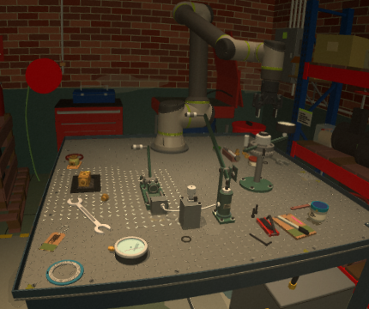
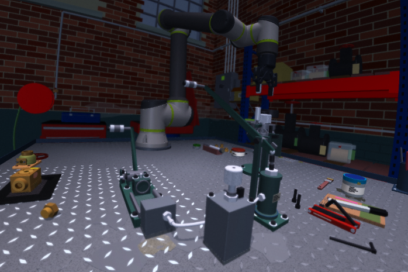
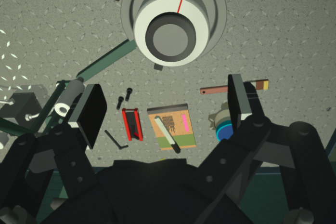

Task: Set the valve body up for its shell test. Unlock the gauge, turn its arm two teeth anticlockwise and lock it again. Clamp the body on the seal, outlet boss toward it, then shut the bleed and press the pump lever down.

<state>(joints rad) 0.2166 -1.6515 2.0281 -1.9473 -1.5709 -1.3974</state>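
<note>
The gauge (image 1: 259,143) (image 2: 262,120) stands on a post with a round green base at the table's far right. From above its white head (image 3: 171,28) carries a dark knob and a red index line. Green arms stick out from under the head. The pump (image 1: 225,205) (image 2: 269,196) stands mid-table with its long green lever (image 1: 212,137) raised. The grey bleed block with a knurled knob (image 1: 190,210) (image 2: 230,216) is beside it. The green clamp with its seal (image 1: 153,191) (image 2: 140,186) lies further left. The brass valve body (image 1: 84,178) (image 2: 25,180) sits on a black mat at the left. My gripper (image 1: 267,115) (image 2: 264,89) (image 3: 165,107) hangs above the gauge, open and empty.
A blue-lidded jar (image 1: 319,211) (image 2: 353,185) stands near the right edge, beside a clipboard with a marker (image 1: 295,225), a red tool (image 1: 267,225) and two black bolts (image 1: 254,210). A spanner (image 1: 88,214), a dial (image 1: 131,247) and a ring (image 1: 64,272) lie front left. Shelving (image 1: 343,86) rises at the right.
</note>
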